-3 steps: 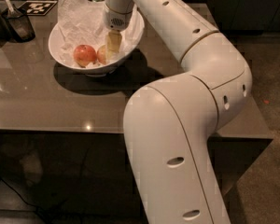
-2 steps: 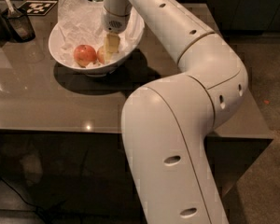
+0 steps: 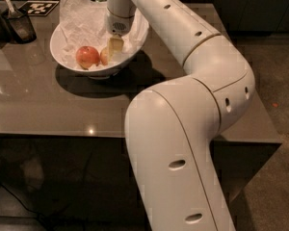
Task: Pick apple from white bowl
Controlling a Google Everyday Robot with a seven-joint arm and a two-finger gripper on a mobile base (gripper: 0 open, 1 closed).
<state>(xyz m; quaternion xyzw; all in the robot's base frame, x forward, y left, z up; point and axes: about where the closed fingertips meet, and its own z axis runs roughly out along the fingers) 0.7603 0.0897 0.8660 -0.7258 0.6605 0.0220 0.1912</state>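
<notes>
Gripper (image 3: pixel 114 45) points straight down into the white bowl (image 3: pixel 116 67), seemingly touching the pale, blushed apple (image 3: pixel 104 57) beneath; its grip I cannot tell.

The arm (image 3: pixel 183 143) (elbow bent sharply) reaches far forward, its gripper (image 3: pixel 114 44) pointing straight down.

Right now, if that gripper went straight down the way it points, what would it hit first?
Most likely the paler apple right beneath the gripper, inside the white bowl, though depth is unclear.
</notes>
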